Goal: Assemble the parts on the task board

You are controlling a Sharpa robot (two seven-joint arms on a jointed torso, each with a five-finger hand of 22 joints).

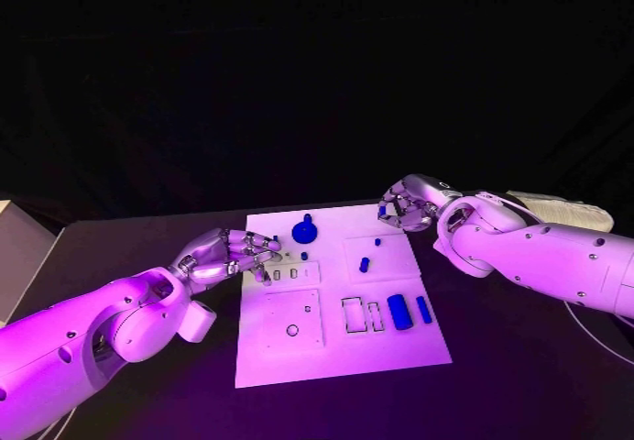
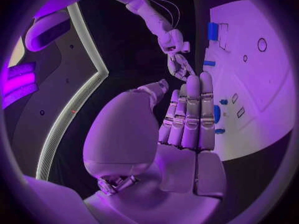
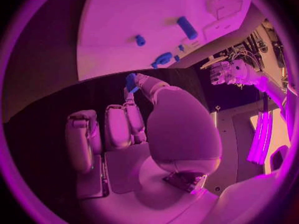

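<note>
The white task board lies mid-table. On it are a round blue knob, small blue pins, a thick blue block and a slim blue bar. My right hand hovers over the board's far right corner and pinches a small blue part between thumb and a finger; that part also shows from above. My left hand is at the board's left edge by a row of small slots. Its fingers are stretched side by side and hold nothing.
A pale box stands at the table's far left. A white printed object lies behind my right arm. Empty rectangular recesses and a square plate with a hole take up the board's near half.
</note>
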